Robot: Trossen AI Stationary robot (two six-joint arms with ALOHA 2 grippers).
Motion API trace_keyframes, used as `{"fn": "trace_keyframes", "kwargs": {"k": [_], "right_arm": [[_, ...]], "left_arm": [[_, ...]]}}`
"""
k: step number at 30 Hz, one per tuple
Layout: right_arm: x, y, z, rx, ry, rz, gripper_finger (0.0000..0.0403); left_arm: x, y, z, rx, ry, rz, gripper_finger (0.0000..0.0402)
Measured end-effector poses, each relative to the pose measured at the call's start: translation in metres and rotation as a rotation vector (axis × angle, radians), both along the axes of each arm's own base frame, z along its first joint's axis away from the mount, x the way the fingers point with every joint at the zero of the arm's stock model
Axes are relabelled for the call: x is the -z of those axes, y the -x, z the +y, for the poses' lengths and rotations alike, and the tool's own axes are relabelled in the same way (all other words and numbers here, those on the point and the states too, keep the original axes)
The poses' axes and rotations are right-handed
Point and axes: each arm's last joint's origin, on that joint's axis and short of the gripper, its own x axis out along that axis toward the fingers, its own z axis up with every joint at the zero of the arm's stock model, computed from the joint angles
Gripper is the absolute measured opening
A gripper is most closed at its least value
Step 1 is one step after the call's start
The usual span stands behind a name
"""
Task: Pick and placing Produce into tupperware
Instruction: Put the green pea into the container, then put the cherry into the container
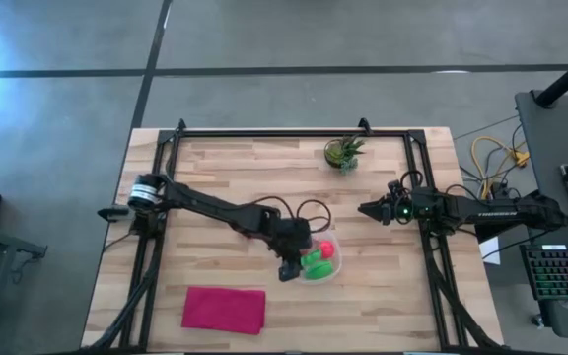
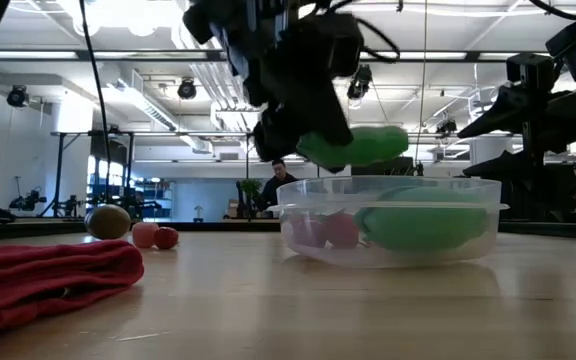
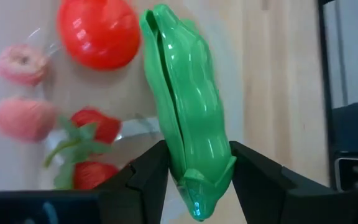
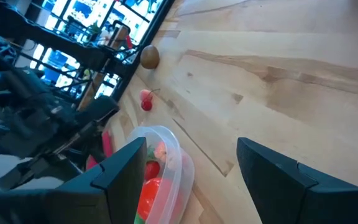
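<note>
Closest to the low camera, a magenta cloth [image 2: 48,275] lies folded on the wooden table [image 1: 235,177], with the clear tupperware [image 2: 388,222] farther back. Left gripper [image 3: 194,171], pinching a green pea pod [image 3: 188,118] by one end, hangs just above the tupperware's open top. Inside the container lie a second green piece [image 2: 423,225], a red tomato [image 3: 98,31], pink round pieces [image 3: 22,65] and red strawberries [image 3: 95,124]. Loose produce rests on the table apart from the container: a brown oval piece [image 2: 109,221] and two small round pieces, one pink [image 2: 145,234], one red [image 2: 167,237]. Right gripper [image 4: 191,168], fingers spread and holding nothing, waits at the table's right side. A green potted plant [image 1: 343,152] stands near the far edge.
</note>
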Motion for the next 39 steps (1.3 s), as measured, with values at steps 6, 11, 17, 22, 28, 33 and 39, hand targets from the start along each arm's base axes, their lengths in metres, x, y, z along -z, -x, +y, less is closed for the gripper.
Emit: {"fn": "trace_keyframes", "kwargs": {"k": [6,11,17,22,28,33,39], "right_arm": [[0.000,0.000,0.000,0.000,0.001,0.001,0.0242],[0.000,0.000,0.000,0.000,0.001,0.001,0.0242],[0.000,0.000,0.000,-0.001,0.004,0.001,0.0242],[0.000,0.000,0.000,-0.003,0.008,0.002,0.0242],[0.000,0.000,0.000,-0.011,0.030,0.010,0.0242],[0.001,0.000,0.001,-0.034,0.020,0.015,0.0242],[0.001,0.000,0.001,-0.058,0.017,0.017,0.0242]], "left_arm": [[-0.006,-0.003,-0.002,-0.030,-0.037,-0.027,0.0191],[-0.006,-0.003,-0.001,-0.058,-0.077,-0.035,0.0260],[-0.027,0.021,0.006,-0.038,-0.116,0.065,0.0287],[-0.043,0.072,0.020,0.084,-0.428,0.273,0.0287],[-0.034,0.105,0.029,0.362,-0.691,0.217,0.0287],[-0.006,0.117,0.029,0.448,-0.653,0.202,0.0287],[0.019,0.118,0.031,0.436,-0.670,0.211,0.0287]]}}
